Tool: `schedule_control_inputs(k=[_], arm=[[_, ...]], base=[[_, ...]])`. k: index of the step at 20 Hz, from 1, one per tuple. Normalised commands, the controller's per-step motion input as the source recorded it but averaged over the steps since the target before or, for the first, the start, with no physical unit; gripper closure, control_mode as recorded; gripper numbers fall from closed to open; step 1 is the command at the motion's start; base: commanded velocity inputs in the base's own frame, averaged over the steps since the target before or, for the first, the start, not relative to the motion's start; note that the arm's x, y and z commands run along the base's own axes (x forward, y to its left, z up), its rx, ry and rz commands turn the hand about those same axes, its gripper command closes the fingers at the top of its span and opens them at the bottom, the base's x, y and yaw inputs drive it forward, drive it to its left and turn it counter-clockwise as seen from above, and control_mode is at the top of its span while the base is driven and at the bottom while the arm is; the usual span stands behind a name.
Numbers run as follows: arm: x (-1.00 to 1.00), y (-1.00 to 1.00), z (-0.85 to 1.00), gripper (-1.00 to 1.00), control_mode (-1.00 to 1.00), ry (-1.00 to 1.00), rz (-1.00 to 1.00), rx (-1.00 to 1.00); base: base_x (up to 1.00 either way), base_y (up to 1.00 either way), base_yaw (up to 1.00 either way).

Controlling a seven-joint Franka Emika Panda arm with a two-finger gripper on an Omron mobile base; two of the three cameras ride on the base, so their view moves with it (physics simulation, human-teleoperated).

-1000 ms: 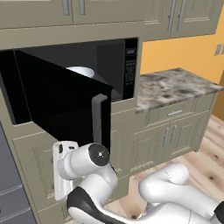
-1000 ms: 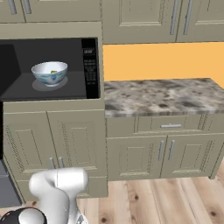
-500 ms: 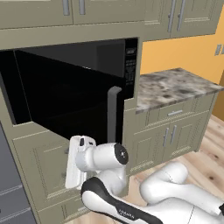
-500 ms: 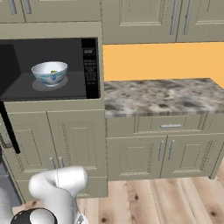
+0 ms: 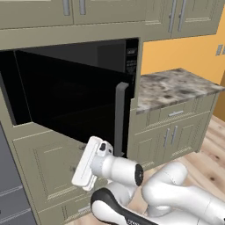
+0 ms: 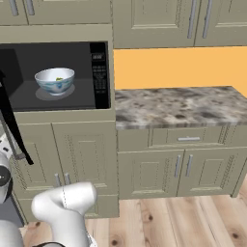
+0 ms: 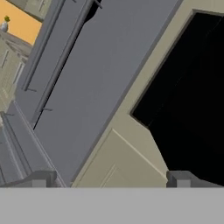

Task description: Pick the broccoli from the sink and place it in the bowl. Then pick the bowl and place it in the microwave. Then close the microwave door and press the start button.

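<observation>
Two dark fingertips of the claw [image 7: 109, 178] stand spread wide apart at the bottom of the hand view, pinching nothing; in the left base view the white hand [image 5: 90, 163] sits low, in front of the beige cabinet door [image 5: 48, 169] beneath the microwave [image 6: 58, 75].

Just beyond it, the microwave door [image 5: 72, 103] hangs partly swung, its glossy black face turned toward the left base camera and its grey bar handle [image 5: 119, 118] near the free edge. The handle's long axis runs vertical, and the door panel is wide, hinged on the left side of the cavity.

Farther in, seen from the right base view, the bowl [image 6: 55, 79] stands upright on the turntable plate inside the cavity, its mouth up, with the broccoli [image 6: 59, 78] as a small yellow-green speck inside it. So the placing seems finished and closing the door looks like the step in hand.

To do it well, the hand should probably press flat on the door's outer face near the handle edge, far from the hinge, and follow the arc until the door seats against the narrow control panel [image 6: 99, 72]. The marbled bench [image 6: 178, 103] lies to the right, clear of the swing.
</observation>
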Motion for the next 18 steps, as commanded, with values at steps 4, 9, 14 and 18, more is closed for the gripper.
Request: schedule_control_inputs(k=[4,9,14,18], arm=[[-0.01,-0.06,0.0,-1.0,-1.0,-0.02,0.0,0.08],[-0.12,0.04,0.0,-1.0,-1.0,-0.06,0.0,-0.04],[-0.06,-0.1,0.13,-1.0,-1.0,-0.1,-0.01,-0.13],[0.2,-0.18,0.41,-1.0,-1.0,-0.15,-0.16,-0.32]], base=[[0.0,0.0,0.0],[0.0,0.0,0.0],[0.0,0.0,0.0],[0.0,0.0,0.0]])
